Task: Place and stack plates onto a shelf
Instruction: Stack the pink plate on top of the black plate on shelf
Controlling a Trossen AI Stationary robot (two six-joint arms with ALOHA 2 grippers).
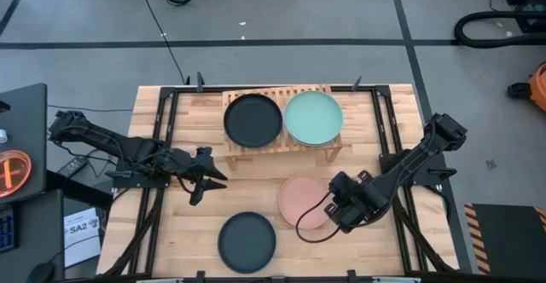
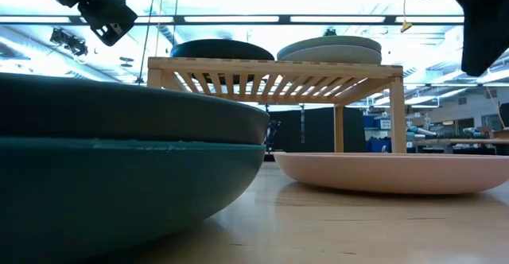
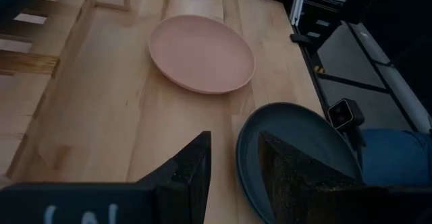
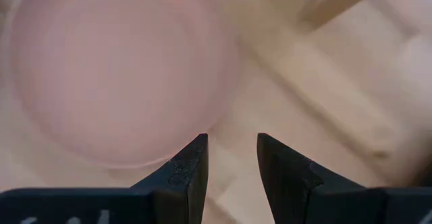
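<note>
Both arms reach inward over the table, jaws parted.

The left gripper (image 1: 211, 180) points toward three o'clock from the nine o'clock side, its fingers (image 3: 185, 177) slightly apart and empty. The right gripper (image 1: 338, 206) angles toward eight o'clock from the four o'clock side, fingers (image 4: 190, 169) likewise apart, holding nothing.

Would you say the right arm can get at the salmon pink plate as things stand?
Probably yes: the right gripper, jaws parted and empty, hovers at the salmon pink plate, which lies alone on the table with nothing on it.
</note>
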